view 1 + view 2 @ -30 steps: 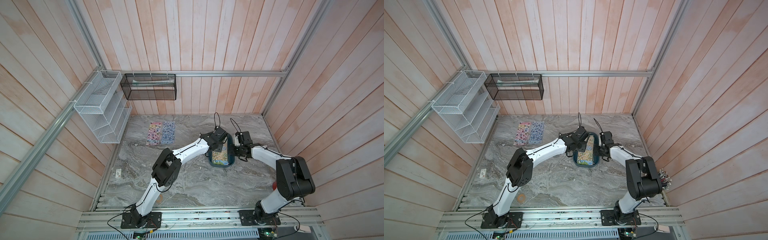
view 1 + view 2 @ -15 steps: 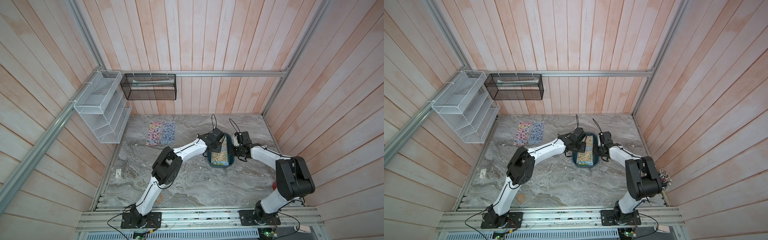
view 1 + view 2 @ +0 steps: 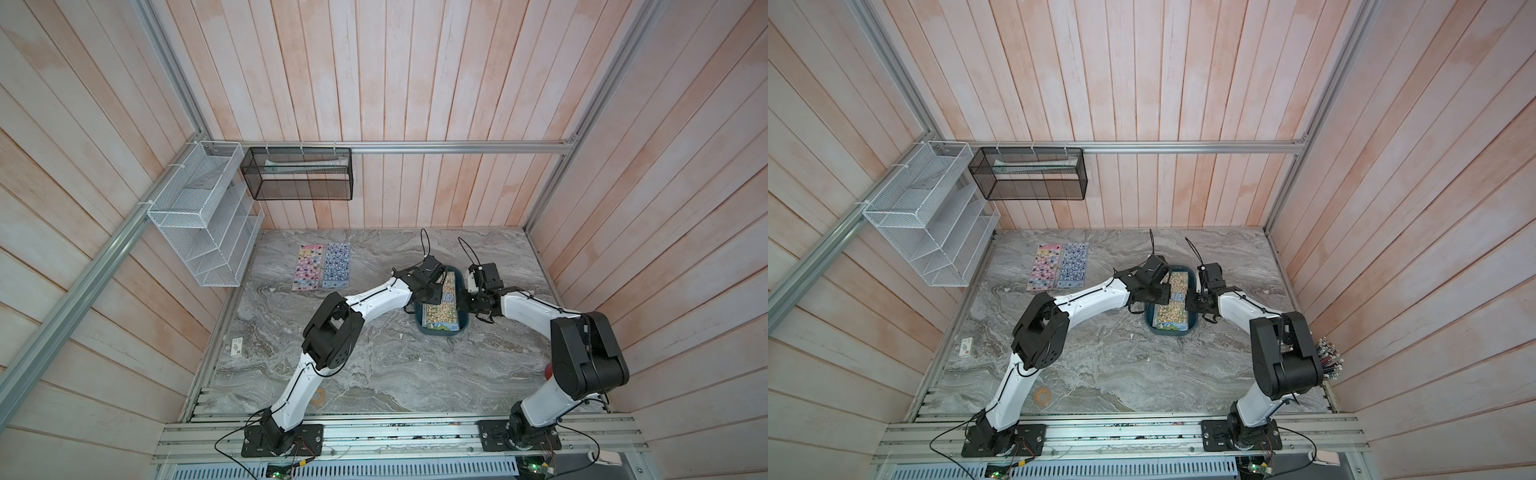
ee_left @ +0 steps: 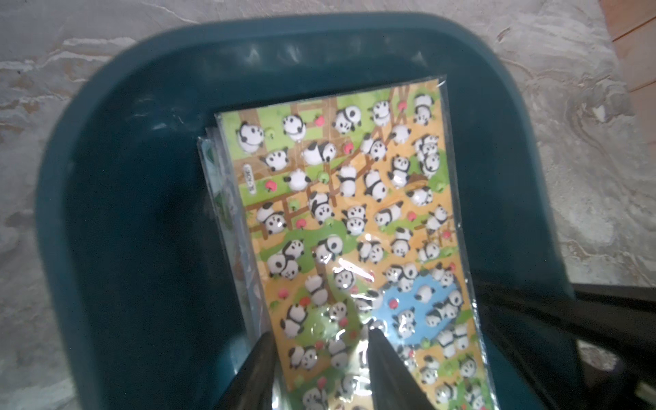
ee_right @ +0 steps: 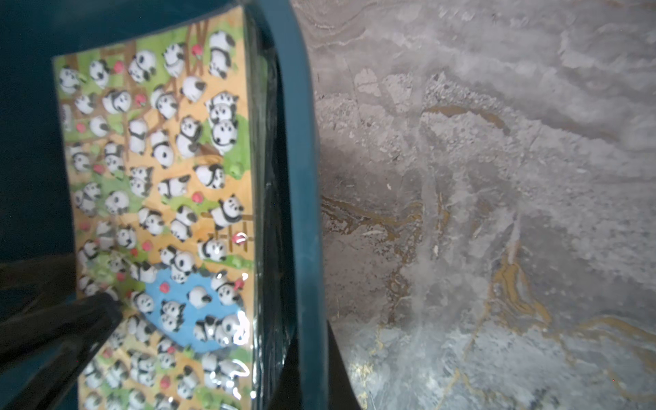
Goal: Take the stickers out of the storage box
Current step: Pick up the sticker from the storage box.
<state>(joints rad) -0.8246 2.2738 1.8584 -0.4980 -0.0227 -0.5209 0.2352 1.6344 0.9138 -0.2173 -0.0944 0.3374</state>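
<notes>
Out: two pastel sticker sheets (image 3: pixel 309 266).
Remaining: stack (image 3: pixel 441 313) in teal plastic box (image 4: pixel 142 177).
Left gripper (image 4: pixel 317 332): parted astride top sheet (image 4: pixel 355 213).
Right gripper (image 5: pixel 312 383): clamping box rim.

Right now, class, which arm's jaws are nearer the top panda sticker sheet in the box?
Left. The left gripper is inside the storage box, jaws astride a long edge of the panda sheet, one tip on it. The right gripper clamps the box's rim, beside the sheet.
</notes>
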